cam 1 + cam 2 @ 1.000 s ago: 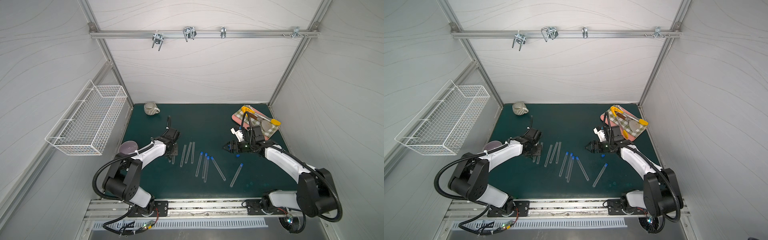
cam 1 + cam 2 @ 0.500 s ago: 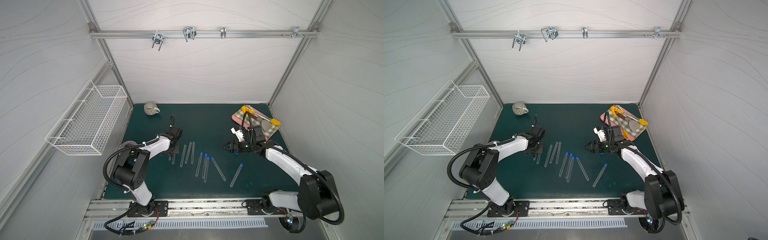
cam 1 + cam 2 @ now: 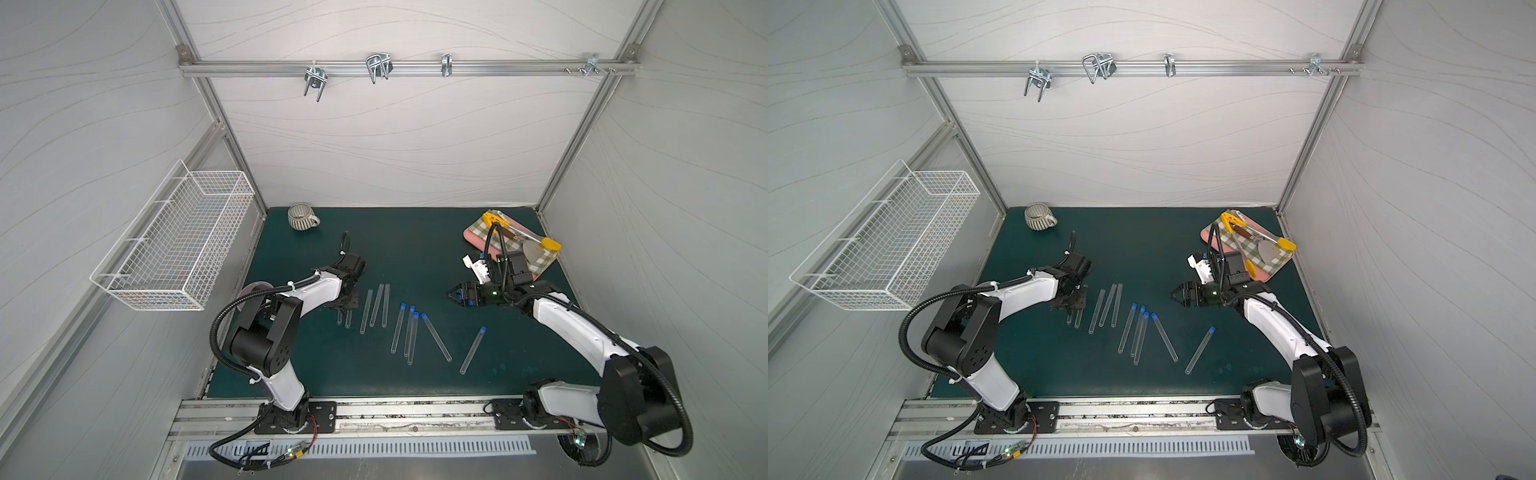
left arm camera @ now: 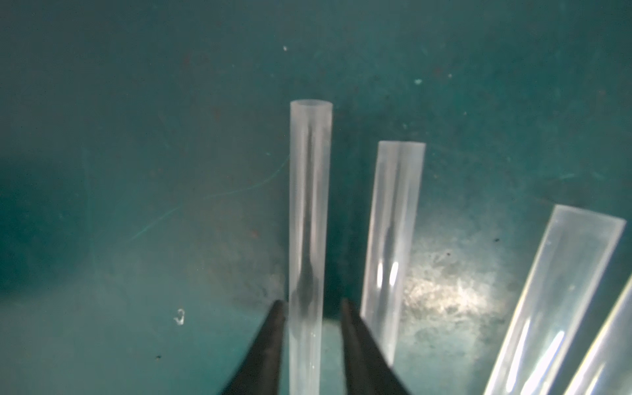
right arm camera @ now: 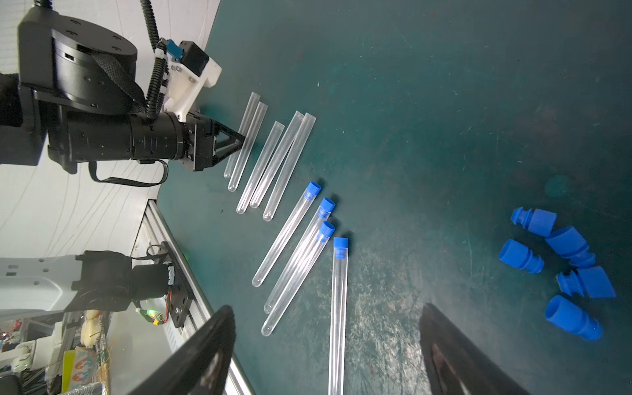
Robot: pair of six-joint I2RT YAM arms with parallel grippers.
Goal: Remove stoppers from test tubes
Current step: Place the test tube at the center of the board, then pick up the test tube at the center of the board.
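Observation:
Several clear test tubes lie on the green mat [image 3: 415, 257]. Those with blue stoppers [image 3: 402, 307] form a loose fan [image 5: 313, 189] mid-mat, and one [image 3: 473, 349] lies apart. Open tubes [image 3: 376, 305] lie left of them. My left gripper [image 3: 347, 305] [image 4: 313, 304] is low over the two leftmost; an unstoppered tube [image 4: 309, 205] lies between its fingers, with a gap on one side. The right gripper [image 3: 451, 297] [image 5: 326, 307] hangs wide open above the mat, holding nothing. Several loose stoppers [image 5: 561, 270] lie in a cluster beside it.
A striped mug [image 3: 301, 217] stands at the back left. A checked cloth with yellow-handled utensils [image 3: 515, 245] lies at the back right, behind my right wrist. A wire basket [image 3: 174, 245] hangs on the left wall. A metal rail [image 3: 374, 409] runs along the front.
My left gripper's jaws have parted from the open tube, which now lies on the mat between them. The left arm's elbow has swung. The right arm has hardly moved.

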